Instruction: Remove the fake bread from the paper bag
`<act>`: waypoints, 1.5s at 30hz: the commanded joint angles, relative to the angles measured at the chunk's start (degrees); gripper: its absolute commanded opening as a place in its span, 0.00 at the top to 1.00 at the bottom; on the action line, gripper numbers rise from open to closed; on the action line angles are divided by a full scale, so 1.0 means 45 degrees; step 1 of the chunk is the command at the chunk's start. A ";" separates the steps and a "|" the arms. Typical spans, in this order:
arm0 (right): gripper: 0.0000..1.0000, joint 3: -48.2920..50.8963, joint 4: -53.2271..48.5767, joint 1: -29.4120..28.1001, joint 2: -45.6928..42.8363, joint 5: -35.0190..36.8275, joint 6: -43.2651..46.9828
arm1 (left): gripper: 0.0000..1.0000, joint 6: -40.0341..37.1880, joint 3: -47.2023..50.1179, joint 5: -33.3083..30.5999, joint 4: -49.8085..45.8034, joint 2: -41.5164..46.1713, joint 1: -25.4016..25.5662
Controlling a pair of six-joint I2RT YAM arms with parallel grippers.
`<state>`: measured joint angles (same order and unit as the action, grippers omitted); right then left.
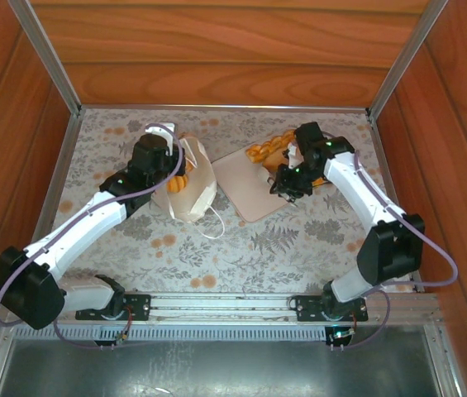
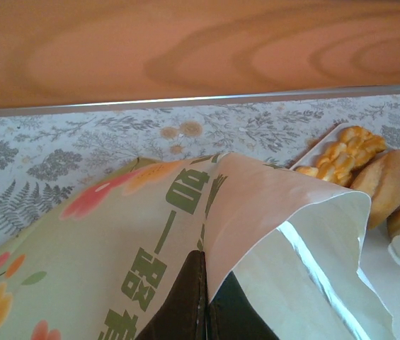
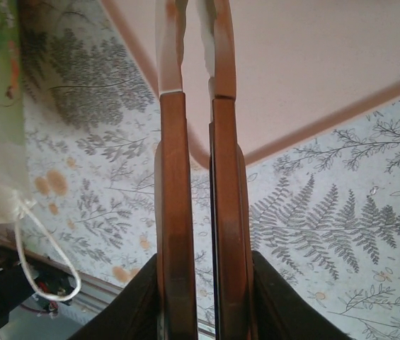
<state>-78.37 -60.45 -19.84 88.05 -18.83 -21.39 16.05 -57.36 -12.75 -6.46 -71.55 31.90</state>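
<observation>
The white paper bag with green lettering lies at centre left, its mouth towards the tray. My left gripper is shut on the bag's upper edge, with the dark fingers pinching the paper. An orange piece of fake bread peeks out at the bag's mouth. More fake bread lies on the beige tray; a braided loaf and a round roll are among it. My right gripper hovers over the tray, its fingers partly open with nothing between them.
Wooden walls with metal rails enclose the floral tabletop. One cord handle of the bag trails towards the front. Bare table lies in front of the tray and bag.
</observation>
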 commanded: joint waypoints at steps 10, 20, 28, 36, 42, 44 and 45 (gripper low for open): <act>0.66 0.1036 0.1636 -0.0139 -0.2789 -0.2632 -0.1004 | 1.00 -0.1079 -0.0111 0.0393 -0.0505 0.0556 -0.0194; 0.64 0.1038 0.2041 -0.2552 -0.4051 -0.2522 -0.1896 | 1.00 -0.1672 -0.0732 0.0994 -0.0857 -0.0235 -0.0256; 0.64 0.1759 0.2794 -0.4038 -0.4602 -0.2252 -0.2795 | 1.00 -0.1420 -0.0973 0.0573 -0.0721 -0.0900 -0.0253; 0.63 0.2170 0.4162 -0.5044 -0.4186 -0.2788 -0.3247 | 1.00 -0.1378 -0.1328 0.0441 -0.0487 -0.1414 -0.0253; 0.63 0.2294 0.5440 -0.5270 -0.2997 -0.3525 -0.3623 | 1.00 -0.1441 -0.1424 0.0288 -0.0517 -0.1692 -0.0263; 0.63 0.2196 0.5797 -0.5280 -0.2596 -0.3635 -0.3805 | 1.00 -0.1440 -0.1466 0.0328 -0.0537 -0.1768 -0.0265; 0.63 0.2089 0.5877 -0.5280 -0.2387 -0.3652 -0.3886 | 1.00 -0.1440 -0.1461 0.0380 -0.0537 -0.1778 -0.0268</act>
<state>-68.77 -38.70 -43.07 76.05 -31.86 -37.19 9.65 -62.24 -10.59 -8.95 -78.87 31.11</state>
